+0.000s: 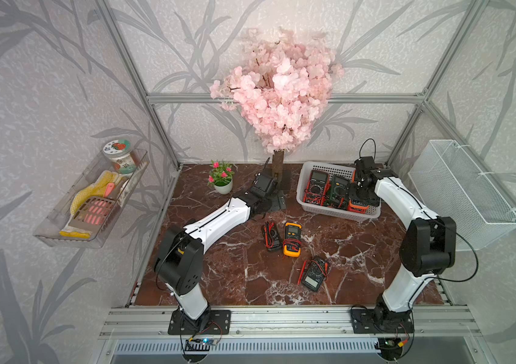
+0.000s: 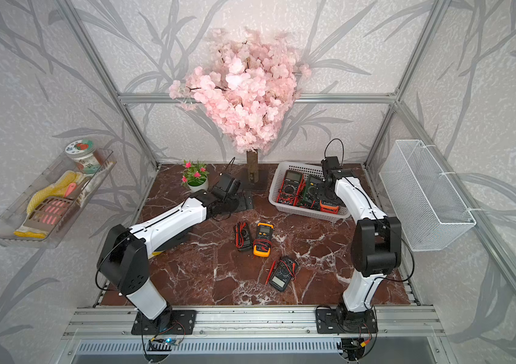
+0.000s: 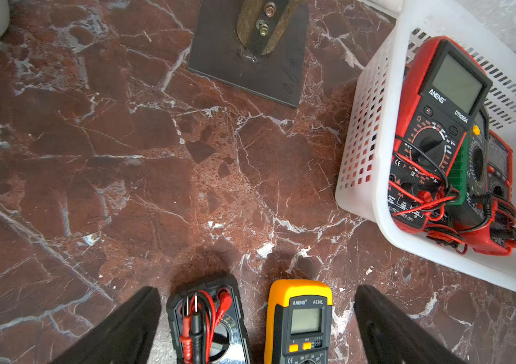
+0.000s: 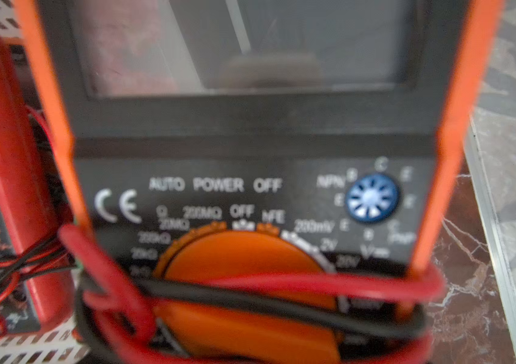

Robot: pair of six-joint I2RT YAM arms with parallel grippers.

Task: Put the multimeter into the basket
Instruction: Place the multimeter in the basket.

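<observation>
The white basket (image 1: pixel 338 217) (image 3: pixel 364 141) stands at the back right of the table with a red multimeter (image 1: pixel 316 186) (image 3: pixel 439 126) and a green one (image 1: pixel 338 192) in it. My right gripper (image 1: pixel 362 189) is over the basket's right front corner, shut on an orange multimeter (image 1: pixel 359 205) (image 4: pixel 250 157). That meter fills the right wrist view and hides the fingers. My left gripper (image 3: pixel 256 289) (image 1: pixel 261 210) hangs open above the table. A black multimeter (image 3: pixel 206 321) (image 1: pixel 271 236) and a yellow one (image 3: pixel 299 321) (image 1: pixel 292 239) lie below its fingers, untouched. A dark multimeter (image 1: pixel 315 272) lies nearer the front.
A blossom tree on a steel base plate (image 3: pixel 250 63) (image 1: pixel 277 176) stands at the back centre, with a small potted plant (image 1: pixel 222 179) to its left. A wire-mesh bin (image 1: pixel 461 195) hangs on the right wall and a clear tray (image 1: pixel 92 201) on the left wall.
</observation>
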